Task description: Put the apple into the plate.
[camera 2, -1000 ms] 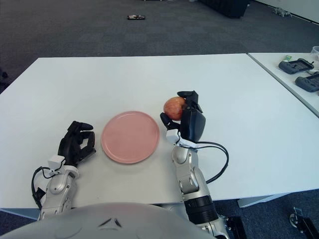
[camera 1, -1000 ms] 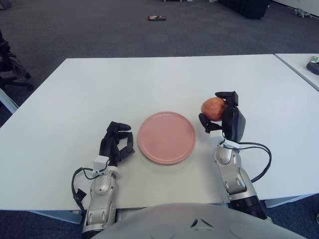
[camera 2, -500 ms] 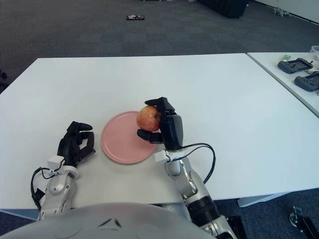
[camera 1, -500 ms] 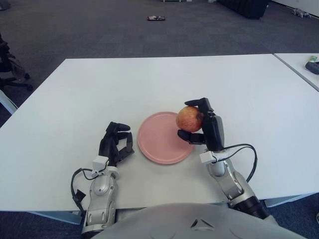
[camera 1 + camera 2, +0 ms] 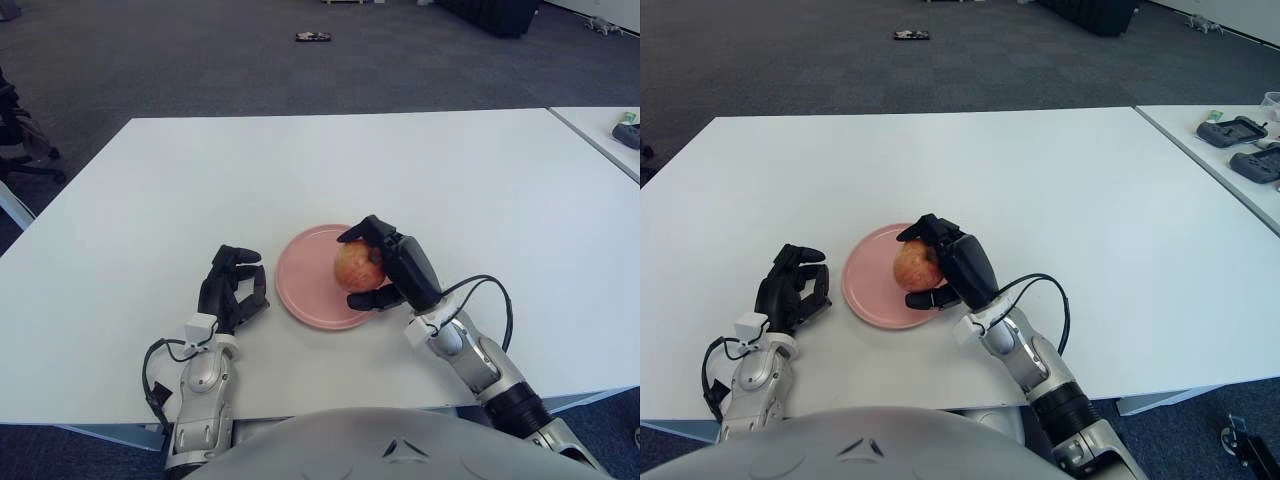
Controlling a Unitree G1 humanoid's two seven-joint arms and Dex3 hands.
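Observation:
A red-yellow apple (image 5: 355,267) is in my right hand (image 5: 385,265), whose fingers are curled around it. The hand holds the apple low over the right part of the pink plate (image 5: 305,280), which lies on the white table near its front edge; I cannot tell whether the apple touches the plate. The same grasp shows in the right eye view, apple (image 5: 914,266) over plate (image 5: 870,285). My left hand (image 5: 232,290) rests on the table just left of the plate, fingers curled and holding nothing.
The white table (image 5: 200,170) stretches away behind the plate. A second table at the right (image 5: 1240,140) carries dark devices (image 5: 1232,130). A small dark object (image 5: 314,37) lies on the carpet far behind.
My right hand has carried the apple left from beside the plate and lowered it over the plate's right part. The left hand has not moved.

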